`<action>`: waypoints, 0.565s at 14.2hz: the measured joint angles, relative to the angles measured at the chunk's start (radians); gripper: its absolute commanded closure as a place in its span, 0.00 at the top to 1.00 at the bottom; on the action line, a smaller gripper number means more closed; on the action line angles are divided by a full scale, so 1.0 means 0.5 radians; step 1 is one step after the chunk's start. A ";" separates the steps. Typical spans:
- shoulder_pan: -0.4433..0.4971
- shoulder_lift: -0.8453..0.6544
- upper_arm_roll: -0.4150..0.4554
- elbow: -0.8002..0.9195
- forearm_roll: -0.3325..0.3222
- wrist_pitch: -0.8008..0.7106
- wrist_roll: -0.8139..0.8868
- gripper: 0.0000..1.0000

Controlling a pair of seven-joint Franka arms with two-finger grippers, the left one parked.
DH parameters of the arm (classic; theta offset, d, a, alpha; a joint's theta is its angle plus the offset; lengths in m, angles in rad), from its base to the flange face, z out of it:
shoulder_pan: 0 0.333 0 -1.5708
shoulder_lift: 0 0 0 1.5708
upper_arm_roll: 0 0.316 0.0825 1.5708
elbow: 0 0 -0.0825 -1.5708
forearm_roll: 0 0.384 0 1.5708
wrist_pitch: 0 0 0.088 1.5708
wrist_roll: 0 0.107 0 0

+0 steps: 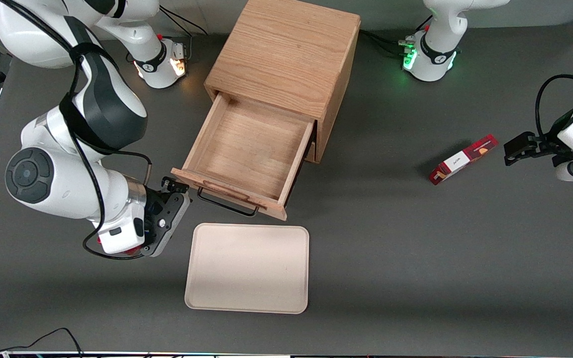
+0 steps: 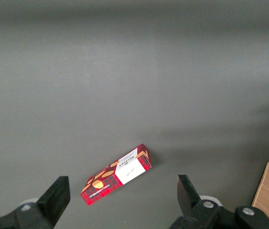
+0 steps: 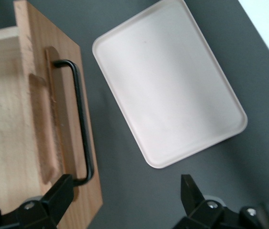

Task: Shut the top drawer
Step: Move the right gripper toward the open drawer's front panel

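Note:
The top drawer (image 1: 249, 149) of the light-oak cabinet (image 1: 286, 54) is pulled far out and is empty. Its front panel (image 1: 227, 195) carries a black wire handle (image 1: 227, 205) that faces the front camera. My right gripper (image 1: 167, 219) is open and empty, high over the table beside the working-arm end of the drawer front. In the right wrist view the gripper (image 3: 124, 195) hangs over bare table, one finger (image 3: 60, 191) over the end of the handle (image 3: 82, 138) and the drawer front (image 3: 60, 119).
A cream tray (image 1: 247, 268) lies on the table in front of the drawer, nearer the front camera; it also shows in the right wrist view (image 3: 172, 81). A red snack box (image 1: 461, 160) lies toward the parked arm's end, also in the left wrist view (image 2: 116, 174).

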 measured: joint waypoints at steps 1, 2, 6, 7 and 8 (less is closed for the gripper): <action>0.002 0.015 0.000 -0.001 0.041 0.001 0.000 1.00; 0.006 0.037 0.002 -0.002 0.063 0.002 0.000 1.00; 0.016 0.153 0.003 -0.003 0.123 0.002 0.000 1.00; 0.016 0.179 0.003 -0.003 0.166 0.003 0.000 1.00; 0.016 0.203 0.003 -0.003 0.198 0.003 0.002 1.00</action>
